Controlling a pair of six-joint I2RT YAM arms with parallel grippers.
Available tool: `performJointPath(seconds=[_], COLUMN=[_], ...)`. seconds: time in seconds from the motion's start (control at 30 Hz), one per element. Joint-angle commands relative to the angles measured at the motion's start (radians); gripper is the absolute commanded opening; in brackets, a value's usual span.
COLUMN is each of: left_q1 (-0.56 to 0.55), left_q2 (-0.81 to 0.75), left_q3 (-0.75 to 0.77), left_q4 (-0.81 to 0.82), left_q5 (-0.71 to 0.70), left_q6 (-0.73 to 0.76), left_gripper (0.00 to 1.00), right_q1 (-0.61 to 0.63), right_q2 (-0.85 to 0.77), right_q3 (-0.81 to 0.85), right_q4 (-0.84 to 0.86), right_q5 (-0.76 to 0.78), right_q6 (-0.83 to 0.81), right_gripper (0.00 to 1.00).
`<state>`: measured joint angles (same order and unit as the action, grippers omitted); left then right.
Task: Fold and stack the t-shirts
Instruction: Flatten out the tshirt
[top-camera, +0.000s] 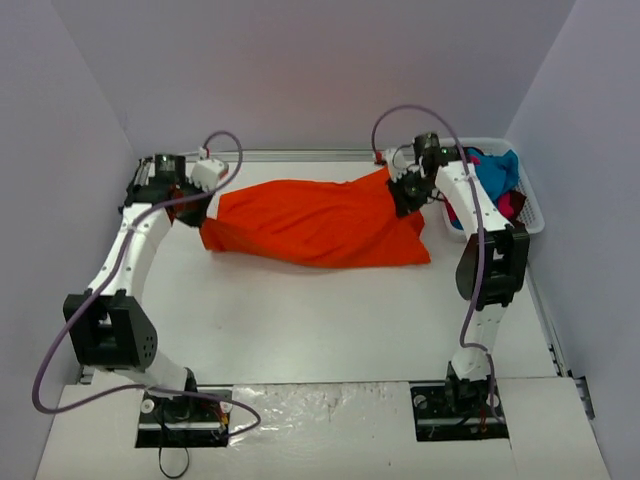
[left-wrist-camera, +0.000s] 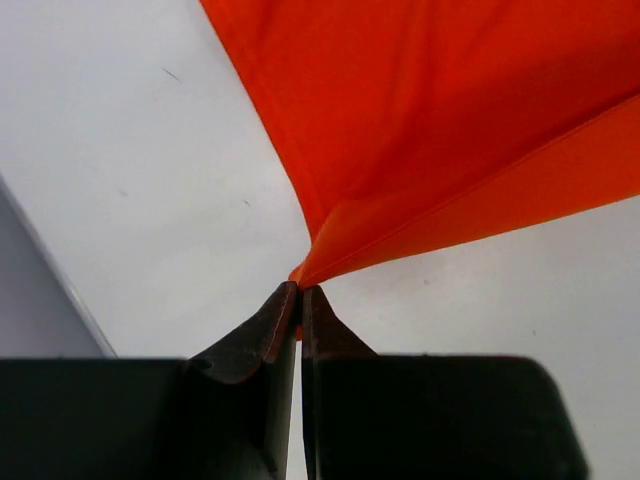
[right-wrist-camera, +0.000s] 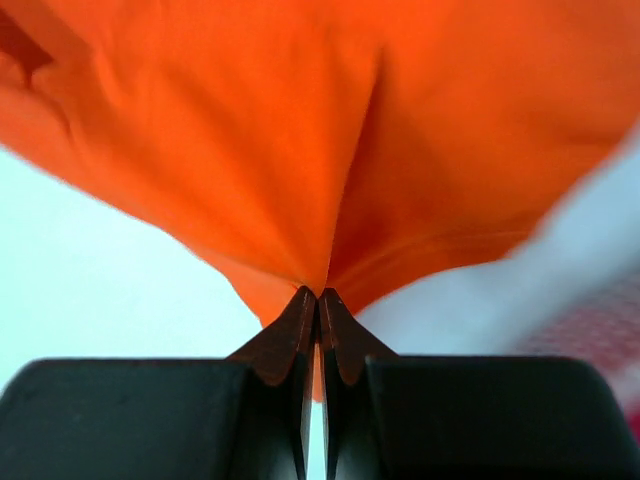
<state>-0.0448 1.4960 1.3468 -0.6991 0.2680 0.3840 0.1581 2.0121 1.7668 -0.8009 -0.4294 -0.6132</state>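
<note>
The orange t-shirt (top-camera: 315, 225) is lying across the far half of the surface (top-camera: 300, 330), stretched between the two arms, rumpled and not yet folded. The left end effector (left-wrist-camera: 299, 292) is seen fully closed, with a corner of the shirt's left end pinched between its tips. The right end effector (right-wrist-camera: 317, 295) is likewise clamped shut on a gathered bit of cloth at the shirt's right end, just beside the white basket (top-camera: 537, 222), in which a teal shirt (top-camera: 497, 172) and a magenta one (top-camera: 512, 205) are heaped. Whether hem or shoulders are held cannot be told. The step in hand is judged to be the spreading of the garment before a first fold. It would be done well if both ends were raised together and drawn apart evenly, so that the creases through the middle are pulled flat without the thin pinches being torn loose. The cloth should then be laid down squarely, well apart from the basket, so that nothing is snagged on its rim.
</note>
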Motion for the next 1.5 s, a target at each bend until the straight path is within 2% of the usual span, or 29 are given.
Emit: performJointPath(seconds=[0.0,0.03,0.07,0.1,0.13,0.17,0.2,0.33,0.37,0.43,0.47,0.5,0.53,0.57,0.63,0.67,0.7,0.77,0.83,0.87,0.93,1.07,1.2,1.27,1.47], left_q1=[0.016,0.016,0.016,0.016,0.017,0.017,0.016,0.017,0.017,0.016,0.017,0.016,0.017,0.016,0.017,0.017,0.016,0.016,0.016,0.016,0.017,0.017,0.017,0.017,0.016], left_q2=[0.075,0.101,0.154,0.185,0.249,0.279,0.337,0.38,0.366,0.28,0.239,0.137,0.079,0.02,-0.155,-0.207,-0.308,-0.406,-0.552,-0.589,-0.667,-0.646,-0.483,-0.429,-0.226], left_q3=[0.226,0.274,0.328,0.45,0.521,0.594,0.75,1.019,1.034,0.984,0.938,0.884,0.75,0.677,0.544,0.435,0.387,0.254,0.181,0.16,0.155,0.291,0.477,0.492,0.408], left_q4=[0.032,0.036,0.038,0.035,0.012,-0.006,-0.029,-0.144,-0.154,-0.149,-0.139,-0.107,-0.085,-0.064,-0.031,-0.031,-0.042,-0.065,-0.079,-0.088,-0.12,-0.154,-0.154,-0.134,0.018], left_q5=[-0.036,-0.038,-0.049,-0.056,-0.073,-0.082,-0.09,-0.093,-0.084,-0.079,-0.075,-0.067,-0.066,-0.069,-0.067,-0.067,-0.069,-0.072,-0.087,-0.095,-0.114,-0.133,-0.136,-0.133,-0.154], left_q6=[-0.078,-0.094,-0.108,-0.134,-0.146,-0.166,-0.175,-0.203,-0.212,-0.217,-0.221,-0.223,-0.223,-0.224,-0.22,-0.214,-0.208,-0.188,-0.178,-0.171,-0.166,-0.146,-0.134,-0.132,-0.116], left_gripper=[0.02,0.03,0.02,0.02,0.02,0.02,0.02,0.02,0.02,0.02,0.03,0.02,0.02,0.02,0.02,0.02,0.02,0.02,0.02,0.02,0.02,0.02,0.02,0.02,0.02], right_q1=[-0.048,-0.051,-0.054,-0.057,-0.057,-0.058,-0.058,-0.066,-0.071,-0.078,-0.078,-0.078,-0.078,-0.078,-0.077,-0.077,-0.077,-0.077,-0.077,-0.08,-0.095,-0.152,-0.152,-0.152,-0.154], right_q2=[0.0,0.022,0.046,0.095,0.121,0.141,0.17,0.082,0.013,-0.071,-0.164,-0.212,-0.264,-0.364,-0.462,-0.563,-0.613,-0.77,-0.872,-0.957,-1.018,-1.014,-0.891,-0.816,-0.62], right_q3=[0.215,0.274,0.407,0.478,0.626,0.693,0.757,0.775,0.742,0.685,0.648,0.563,0.515,0.416,0.32,0.271,0.181,0.096,-0.01,-0.03,-0.037,0.052,0.169,0.184,0.146], right_q4=[-0.009,-0.011,-0.011,-0.012,-0.014,-0.012,0.0,0.071,0.072,0.091,0.097,0.115,0.123,0.137,0.14,0.14,0.141,0.14,0.141,0.14,0.138,0.129,0.129,0.147,0.229], right_q5=[0.049,0.064,0.078,0.096,0.122,0.135,0.145,0.164,0.135,0.107,0.092,0.09,0.084,0.072,0.058,0.051,0.038,0.026,0.017,0.015,0.009,-0.002,0.029,0.055,0.096], right_q6=[0.065,0.079,0.093,0.128,0.142,0.151,0.171,0.191,0.193,0.201,0.201,0.208,0.211,0.216,0.236,0.243,0.253,0.276,0.294,0.315,0.332,0.348,0.325,0.302,0.242], right_gripper=[0.0,0.0,0.0,0.0,0.0,0.0,0.0,0.0,0.0,0.0,0.0,0.0,0.0,0.0,0.0,0.0,0.0,0.0,0.0,0.0,0.0,0.0,0.0,0.0,0.0])
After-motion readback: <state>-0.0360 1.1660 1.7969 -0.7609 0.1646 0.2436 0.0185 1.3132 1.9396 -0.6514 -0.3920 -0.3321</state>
